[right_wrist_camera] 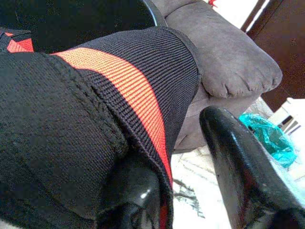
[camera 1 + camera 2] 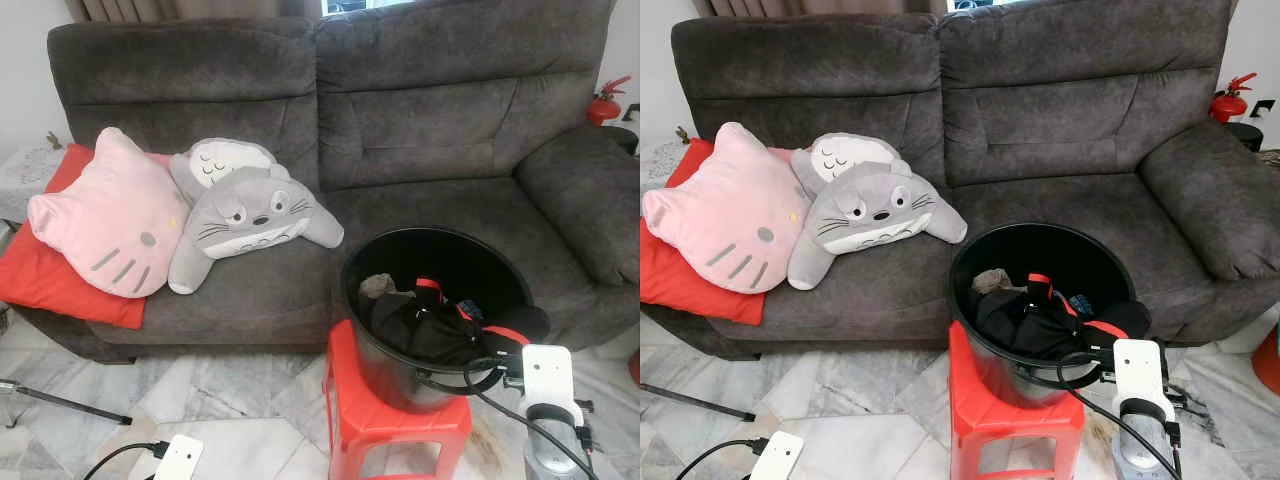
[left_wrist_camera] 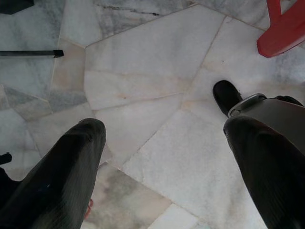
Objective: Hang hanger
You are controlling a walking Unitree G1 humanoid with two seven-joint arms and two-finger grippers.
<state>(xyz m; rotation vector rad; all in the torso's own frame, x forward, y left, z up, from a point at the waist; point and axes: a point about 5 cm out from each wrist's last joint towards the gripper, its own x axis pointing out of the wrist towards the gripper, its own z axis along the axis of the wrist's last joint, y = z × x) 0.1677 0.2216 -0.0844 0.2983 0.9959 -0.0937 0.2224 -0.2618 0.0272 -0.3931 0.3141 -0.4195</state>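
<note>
Hanger unseen — right end effector (image 1: pixel 181 191) fingers spread at bucket (image 2: pixel 350 270) rim, garment (image 1: pixel 71 119) between

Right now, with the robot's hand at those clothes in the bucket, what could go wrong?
1. The black bucket stands on a small red stool and looks wider than the seat; a hard tug on the clothes might tip it.
2. The right hand has its fingers open around a black garment with an orange stripe, so the cloth may slip out.
3. Cables near the bucket's rim could snag.
</note>
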